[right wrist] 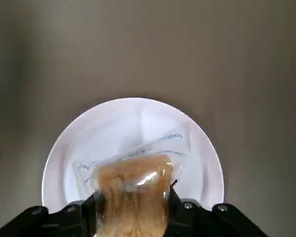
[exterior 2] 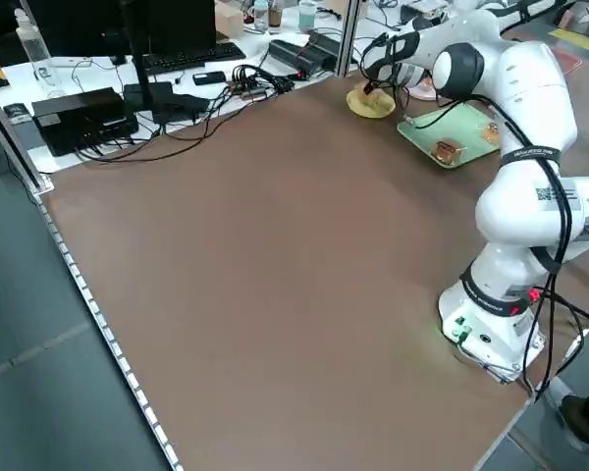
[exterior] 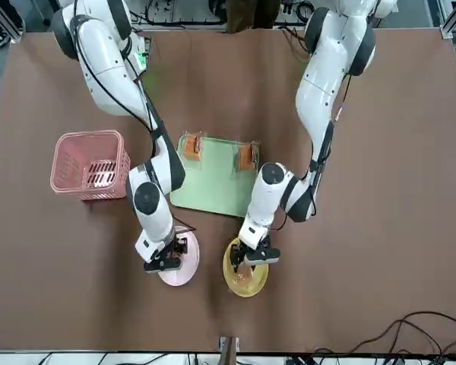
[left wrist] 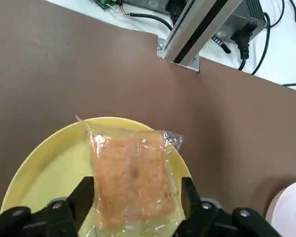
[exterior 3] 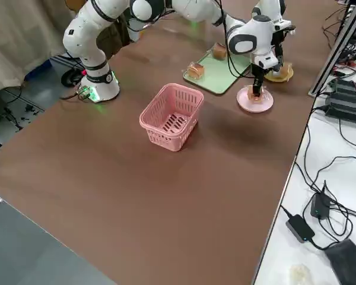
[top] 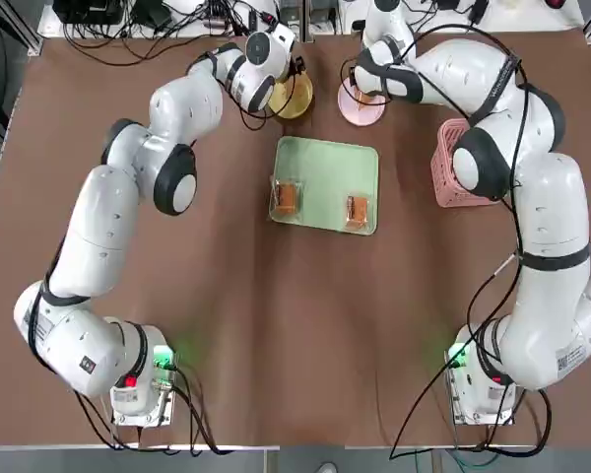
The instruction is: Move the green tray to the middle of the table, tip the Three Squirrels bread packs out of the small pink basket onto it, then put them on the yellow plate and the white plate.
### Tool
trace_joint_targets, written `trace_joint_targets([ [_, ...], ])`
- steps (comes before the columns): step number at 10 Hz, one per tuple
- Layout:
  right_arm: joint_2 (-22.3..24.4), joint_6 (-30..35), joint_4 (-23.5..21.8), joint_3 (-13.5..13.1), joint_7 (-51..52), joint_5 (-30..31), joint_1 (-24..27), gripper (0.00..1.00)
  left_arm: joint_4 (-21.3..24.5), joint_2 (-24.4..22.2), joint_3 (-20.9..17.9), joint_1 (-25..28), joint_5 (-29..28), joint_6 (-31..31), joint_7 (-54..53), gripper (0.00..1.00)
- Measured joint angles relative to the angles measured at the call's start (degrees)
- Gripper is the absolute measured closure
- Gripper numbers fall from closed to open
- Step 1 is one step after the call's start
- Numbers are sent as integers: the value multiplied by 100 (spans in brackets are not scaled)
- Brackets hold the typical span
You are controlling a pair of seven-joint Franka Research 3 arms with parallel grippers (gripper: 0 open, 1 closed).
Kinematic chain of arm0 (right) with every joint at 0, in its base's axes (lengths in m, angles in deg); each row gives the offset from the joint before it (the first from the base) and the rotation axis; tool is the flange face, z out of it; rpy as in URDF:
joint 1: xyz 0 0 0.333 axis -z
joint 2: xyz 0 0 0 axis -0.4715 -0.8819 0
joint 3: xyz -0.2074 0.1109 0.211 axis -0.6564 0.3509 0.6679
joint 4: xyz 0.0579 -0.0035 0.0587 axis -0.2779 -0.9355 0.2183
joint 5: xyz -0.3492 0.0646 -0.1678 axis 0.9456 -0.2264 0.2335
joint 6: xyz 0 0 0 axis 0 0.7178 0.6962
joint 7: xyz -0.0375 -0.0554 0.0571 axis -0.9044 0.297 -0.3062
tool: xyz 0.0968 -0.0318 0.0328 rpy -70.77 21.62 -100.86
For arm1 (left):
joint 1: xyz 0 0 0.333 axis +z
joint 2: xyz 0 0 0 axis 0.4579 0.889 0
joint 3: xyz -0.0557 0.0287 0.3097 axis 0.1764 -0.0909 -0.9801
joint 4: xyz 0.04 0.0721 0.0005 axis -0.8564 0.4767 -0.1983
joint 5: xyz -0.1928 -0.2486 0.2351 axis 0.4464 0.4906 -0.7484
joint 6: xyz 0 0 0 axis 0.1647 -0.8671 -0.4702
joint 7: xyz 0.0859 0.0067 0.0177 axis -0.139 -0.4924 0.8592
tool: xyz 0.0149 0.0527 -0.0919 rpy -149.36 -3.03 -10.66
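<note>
The green tray (top: 325, 163) lies mid-table with two Three Squirrels bread packs (top: 287, 196) (top: 357, 211) on it. Just beyond it stand the yellow plate (top: 297, 99) and the white plate (top: 361, 110). My left gripper (left wrist: 138, 192) is low over the yellow plate (left wrist: 44, 168), open. Its fingers flank a bread pack (left wrist: 133, 168) that lies flat on the plate. My right gripper (right wrist: 132, 202) is opening around another bread pack (right wrist: 133, 185), between its fingers just above the white plate (right wrist: 113, 123). The small pink basket (exterior: 90, 163) stands upright and empty on the table (top: 276, 325), on my right.
An aluminium frame post (left wrist: 197, 29), cables and electronics sit just past the far edge behind the plates. My right arm's elbow (top: 483, 158) hangs over the basket. Both arm bases (top: 138, 389) (top: 483, 389) stand at the near edge.
</note>
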Motion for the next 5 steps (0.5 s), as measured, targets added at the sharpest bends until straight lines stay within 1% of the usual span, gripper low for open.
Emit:
trace_joint_targets([
  [1, -16, 0, 0, 1, 2, -1, 1, 42, -27, 1, 0, -1, 0, 0, 0, 14],
  [2, -17, 0, 1, 9, 6, -1, -7, 25, -51, 1, 0, -1, 0, 0, 3, 1],
  [3, -17, 0, 4, 23, 5, -1, -27, 11, -82, 0, 0, 0, 0, 3, 22, 0],
  [4, -17, 0, 4, 31, 4, -1, -47, 1, -141, -12, -5, 6, 0, 3, 37, 0],
  [5, -9, 4, 3, 40, 4, -1, -55, 1, -167, -85, -19, 19, 0, -139, 37, 0],
])
